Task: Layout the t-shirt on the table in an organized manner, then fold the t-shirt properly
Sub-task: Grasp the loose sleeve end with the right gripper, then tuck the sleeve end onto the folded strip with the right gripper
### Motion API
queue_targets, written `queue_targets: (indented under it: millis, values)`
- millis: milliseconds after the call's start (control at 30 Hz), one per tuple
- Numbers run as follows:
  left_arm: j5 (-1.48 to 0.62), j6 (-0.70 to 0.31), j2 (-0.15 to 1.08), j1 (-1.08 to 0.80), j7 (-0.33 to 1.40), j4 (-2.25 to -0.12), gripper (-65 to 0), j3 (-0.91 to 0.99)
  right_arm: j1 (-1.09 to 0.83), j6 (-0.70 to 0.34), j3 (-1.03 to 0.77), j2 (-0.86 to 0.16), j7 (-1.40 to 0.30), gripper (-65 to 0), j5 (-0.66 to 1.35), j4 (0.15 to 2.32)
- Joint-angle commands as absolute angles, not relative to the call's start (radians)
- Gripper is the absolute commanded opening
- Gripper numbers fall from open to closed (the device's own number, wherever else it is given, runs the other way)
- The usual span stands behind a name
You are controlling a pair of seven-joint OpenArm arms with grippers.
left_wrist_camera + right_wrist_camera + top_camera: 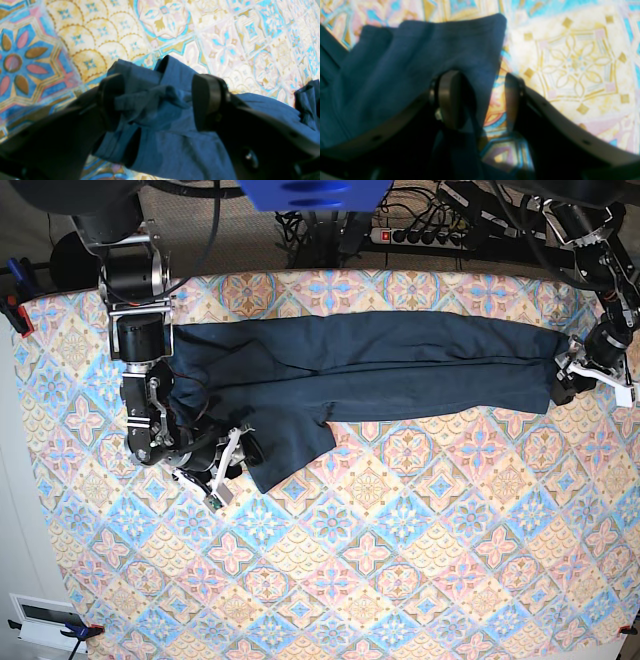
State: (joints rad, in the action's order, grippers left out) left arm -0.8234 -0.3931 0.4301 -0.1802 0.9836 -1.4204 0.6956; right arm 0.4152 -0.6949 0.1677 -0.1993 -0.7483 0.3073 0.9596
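Black fingers of the left claw [160, 102] stand wide apart, with ruffled folds of the navy t-shirt [170, 147] between them; whether they touch cloth I can't tell. The right claw [481, 100] is partly open, one finger over the shirt, the other over the patterned tablecloth [580, 57], a cloth edge between them. From there the t-shirt stretches across the worktop [400, 580] in a long, creased band toward the left claw, a flap jutting out beside the right one.

Black segmented arms [143, 360] with small silver screws.
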Motion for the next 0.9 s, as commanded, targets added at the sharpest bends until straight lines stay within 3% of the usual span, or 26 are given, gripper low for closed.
queue_targets:
  millis: [0,367,633,867]
  values:
    - [-0.842,-0.397,0.453,-0.173,0.966,-1.435,-23.6,0.702,0.443,-0.698,0.163,-0.213,-0.734,-37.5,0.318,0.967]
    - [-0.837,-0.397,0.453,-0.148,0.969,-1.435,-23.6,0.7,0.4,-0.698,0.186,-0.213,-0.745,-38.5,0.285,0.977]
    - [-0.837,-0.397,0.453,-0.147,0.969,-1.435,-23.6,0.702,0.387,-0.698,0.272,-0.214,-0.745,-63.5,0.291,1.056]
    - [-0.837,-0.397,0.455,-0.145,0.967,-1.435,-23.6,0.702,0.271,-0.698,0.259,-0.219,-0.756,-64.2,0.294,1.353]
